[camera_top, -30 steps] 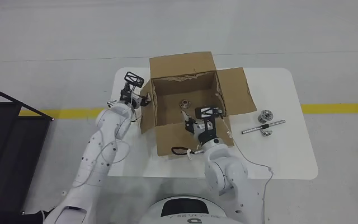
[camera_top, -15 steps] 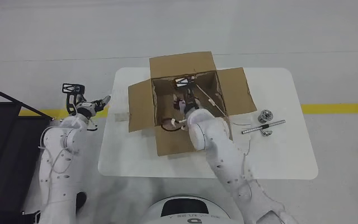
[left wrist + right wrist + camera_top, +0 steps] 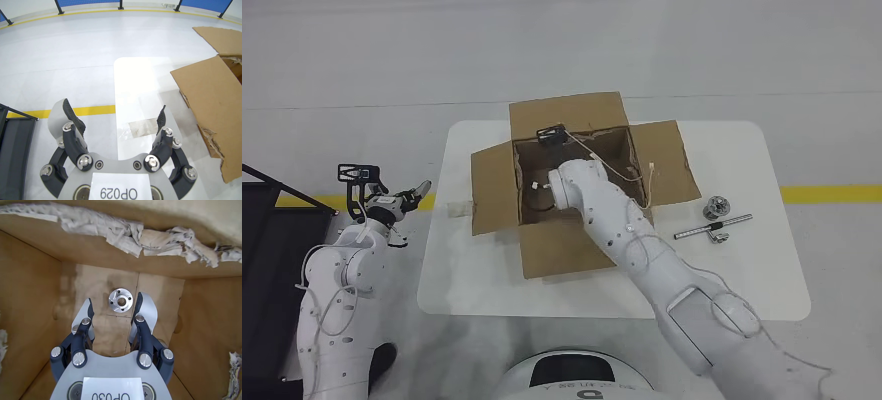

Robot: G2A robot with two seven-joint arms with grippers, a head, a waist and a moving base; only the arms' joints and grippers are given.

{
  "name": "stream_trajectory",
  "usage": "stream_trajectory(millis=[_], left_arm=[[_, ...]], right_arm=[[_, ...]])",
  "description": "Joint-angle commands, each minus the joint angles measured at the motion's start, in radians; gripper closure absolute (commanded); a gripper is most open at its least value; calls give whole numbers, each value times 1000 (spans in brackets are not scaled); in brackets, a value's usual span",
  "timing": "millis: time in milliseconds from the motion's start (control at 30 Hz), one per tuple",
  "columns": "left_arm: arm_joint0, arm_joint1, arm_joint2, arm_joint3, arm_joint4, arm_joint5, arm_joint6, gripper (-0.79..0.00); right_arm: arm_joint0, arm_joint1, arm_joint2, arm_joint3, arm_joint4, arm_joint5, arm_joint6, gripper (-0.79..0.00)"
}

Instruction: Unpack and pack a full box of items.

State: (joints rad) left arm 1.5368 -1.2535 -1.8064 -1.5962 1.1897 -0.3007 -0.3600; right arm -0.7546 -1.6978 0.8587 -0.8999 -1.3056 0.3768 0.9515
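Top view: the right arm (image 3: pixel 622 225) is leaning into the box (image 3: pixel 562 250), probably deep. Left wrist: the left gripper (image 3: pixel 114 106) is hanging spread, empty, beside the box. Right wrist: the right gripper (image 3: pixel 114 297) is hovering spread over the flange (image 3: pixel 121 302) on the box floor, not yet straddling its rim.
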Motion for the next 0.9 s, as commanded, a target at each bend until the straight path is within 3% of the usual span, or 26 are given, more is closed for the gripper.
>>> stream_trajectory(millis=[0,133,433,667,767,867], left_arm=[[0,0,0,0,0,0,0,-785],[0,0,0,0,0,0,0,-785],[0,0,0,0,0,0,0,-785],[0,0,0,0,0,0,0,-785],[0,0,0,0,0,0,0,-785],[0,0,0,0,0,0,0,-785]], right_arm=[[26,-11,-5,62,21,8,-4,-446],[66,-29,6,173,76,10,-41,-391],[133,-65,21,378,179,-16,-136,-376],[163,-95,2,462,199,-20,-178,-345],[170,-107,-9,477,195,-14,-187,-268],[178,-121,-21,499,193,-10,-191,-240]])
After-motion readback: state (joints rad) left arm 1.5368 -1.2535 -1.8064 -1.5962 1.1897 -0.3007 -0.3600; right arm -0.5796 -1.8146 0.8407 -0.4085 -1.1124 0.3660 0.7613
